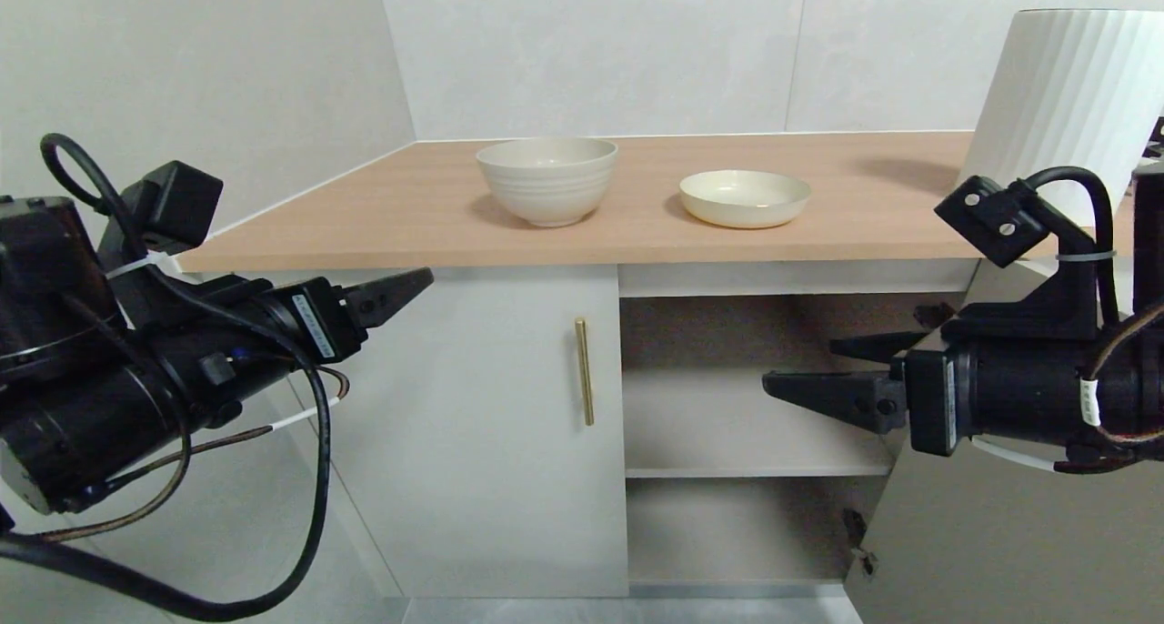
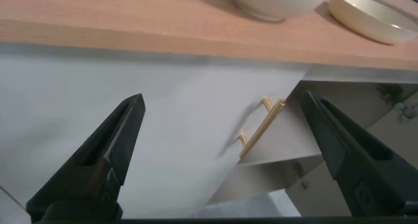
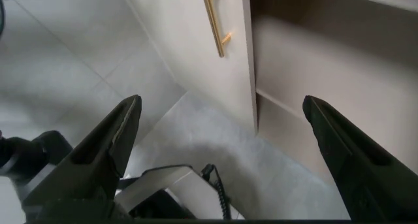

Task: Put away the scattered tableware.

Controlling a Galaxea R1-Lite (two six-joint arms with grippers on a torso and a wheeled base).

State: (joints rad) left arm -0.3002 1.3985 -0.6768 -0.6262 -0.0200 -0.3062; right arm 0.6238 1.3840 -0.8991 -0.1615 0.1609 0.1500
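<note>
Left tool (image 1: 400, 291) and right tool (image 1: 805, 366) hang open, empty, below the bench (image 1: 382, 216). Bowl (image 1: 547, 180) and plate (image 1: 744, 196) sit unstowed; next, likely, a rim grasp.

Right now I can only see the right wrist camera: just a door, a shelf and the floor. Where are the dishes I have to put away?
Observer: Higher up, on the wooden counter. There is a deep bowl and, to its right, a shallow plate. They are not touching.
Operator: Is my other hand holding anything?
Observer: No. The left gripper is open and holds nothing. It is in front of the closed door.
Operator: Is anything else up there?
Observer: A tall white ribbed object stands at the counter's right end.
</note>
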